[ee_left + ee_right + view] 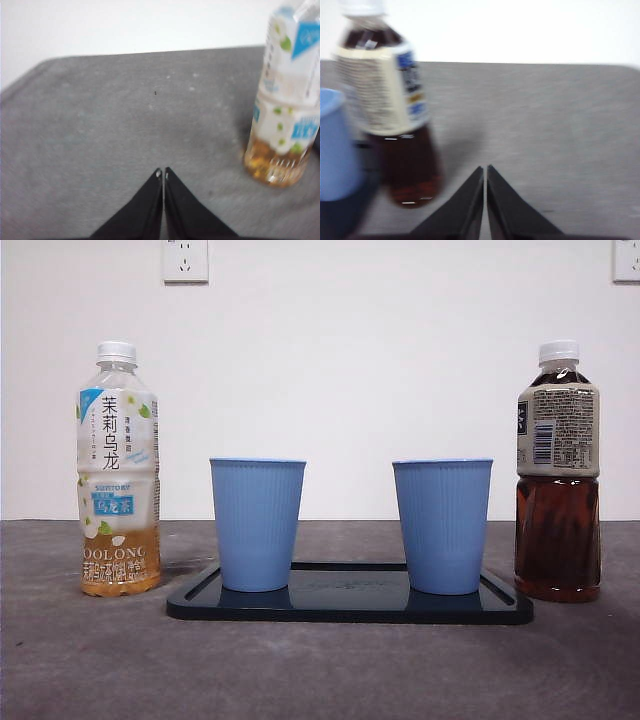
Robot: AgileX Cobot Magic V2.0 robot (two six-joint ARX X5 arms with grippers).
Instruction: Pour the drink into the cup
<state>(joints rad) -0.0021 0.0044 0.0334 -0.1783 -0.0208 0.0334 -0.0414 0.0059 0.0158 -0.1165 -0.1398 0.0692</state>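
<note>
Two blue ribbed cups [257, 524] [442, 525] stand upright on a dark tray [350, 606]. At the left stands an oolong tea bottle [118, 470] with a white cap, a little amber drink at its bottom. At the right stands a dark tea bottle [557, 473], nearly full. My left gripper [162, 173] is shut and empty, apart from the oolong bottle [286, 100]. My right gripper [485, 169] is shut and empty too, beside the dark bottle [387, 105] and one blue cup [335, 145]. Neither arm shows in the front view.
The grey table [320, 670] runs back to a white wall with two power sockets [185, 260]. The tray lies between the two bottles.
</note>
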